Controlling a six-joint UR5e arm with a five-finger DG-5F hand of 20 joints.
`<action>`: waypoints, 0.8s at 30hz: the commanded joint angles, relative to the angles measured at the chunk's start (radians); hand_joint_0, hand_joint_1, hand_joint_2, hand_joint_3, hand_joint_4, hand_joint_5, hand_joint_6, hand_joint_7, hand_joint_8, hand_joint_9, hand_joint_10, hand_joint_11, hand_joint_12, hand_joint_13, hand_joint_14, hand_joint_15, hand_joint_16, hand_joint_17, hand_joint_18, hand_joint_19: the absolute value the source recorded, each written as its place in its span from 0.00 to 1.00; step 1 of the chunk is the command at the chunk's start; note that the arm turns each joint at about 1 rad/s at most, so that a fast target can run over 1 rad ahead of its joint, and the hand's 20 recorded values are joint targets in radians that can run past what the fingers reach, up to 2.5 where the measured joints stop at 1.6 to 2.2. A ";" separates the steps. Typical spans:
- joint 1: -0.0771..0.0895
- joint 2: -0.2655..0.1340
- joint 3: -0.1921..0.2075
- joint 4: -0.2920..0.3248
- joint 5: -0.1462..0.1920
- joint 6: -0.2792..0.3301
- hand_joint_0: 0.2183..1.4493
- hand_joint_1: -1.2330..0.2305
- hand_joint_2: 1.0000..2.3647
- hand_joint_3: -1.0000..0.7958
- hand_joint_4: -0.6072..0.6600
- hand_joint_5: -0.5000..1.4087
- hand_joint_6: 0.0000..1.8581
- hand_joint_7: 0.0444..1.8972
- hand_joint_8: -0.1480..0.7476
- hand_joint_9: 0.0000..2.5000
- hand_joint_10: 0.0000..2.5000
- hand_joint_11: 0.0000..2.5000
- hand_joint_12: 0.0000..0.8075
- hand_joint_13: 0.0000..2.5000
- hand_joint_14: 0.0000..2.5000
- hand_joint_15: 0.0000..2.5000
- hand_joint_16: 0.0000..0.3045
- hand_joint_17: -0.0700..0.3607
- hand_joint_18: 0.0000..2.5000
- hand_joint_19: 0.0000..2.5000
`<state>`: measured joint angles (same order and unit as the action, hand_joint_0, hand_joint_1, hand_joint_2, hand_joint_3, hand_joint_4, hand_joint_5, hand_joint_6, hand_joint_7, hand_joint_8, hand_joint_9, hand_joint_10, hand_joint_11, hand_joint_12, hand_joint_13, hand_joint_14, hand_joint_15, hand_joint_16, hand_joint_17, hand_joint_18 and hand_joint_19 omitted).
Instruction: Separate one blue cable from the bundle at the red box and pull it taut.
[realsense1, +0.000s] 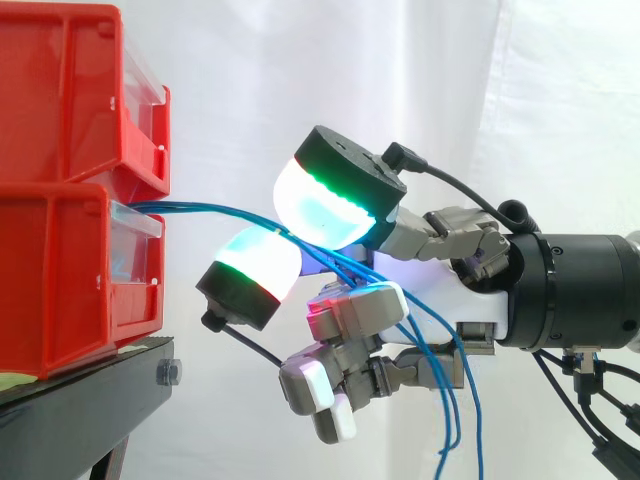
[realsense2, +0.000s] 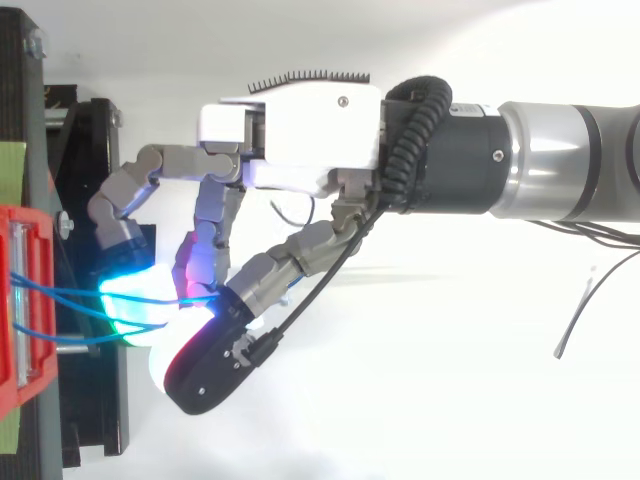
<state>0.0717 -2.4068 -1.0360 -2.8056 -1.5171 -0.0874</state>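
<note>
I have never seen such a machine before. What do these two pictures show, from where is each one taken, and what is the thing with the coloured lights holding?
This is a robot arm with a mechanical hand at its end. The glowing fingertips belong to the hand; they are not lamps. One picture is taken from the side, at about the height of the work. The other looks down from above. At the left, two red bins are stacked on a black stand, before a white curtain. Thin blue cables come out at the bins and run to the hand. Its fingers curl round them, and past the hand the cables hang down loose.
</note>
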 joint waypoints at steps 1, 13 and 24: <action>-0.001 0.000 -0.001 0.000 0.000 0.000 0.30 0.18 0.00 0.28 0.50 0.20 0.49 0.64 0.50 0.59 0.01 0.51 0.42 0.47 0.01 0.28 0.16 0.42 0.39 0.31; -0.007 0.000 0.004 -0.003 -0.009 0.005 0.22 0.32 0.00 0.28 0.52 0.20 0.48 0.61 0.53 0.60 0.01 0.50 0.46 0.48 0.01 0.28 0.18 0.45 0.41 0.31; -0.003 0.000 0.011 -0.014 -0.006 0.009 0.32 0.36 0.00 0.30 0.49 0.20 0.47 0.61 0.49 0.59 0.01 0.50 0.44 0.47 0.01 0.29 0.17 0.43 0.39 0.34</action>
<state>0.0690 -2.4068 -1.0285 -2.8174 -1.5249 -0.0796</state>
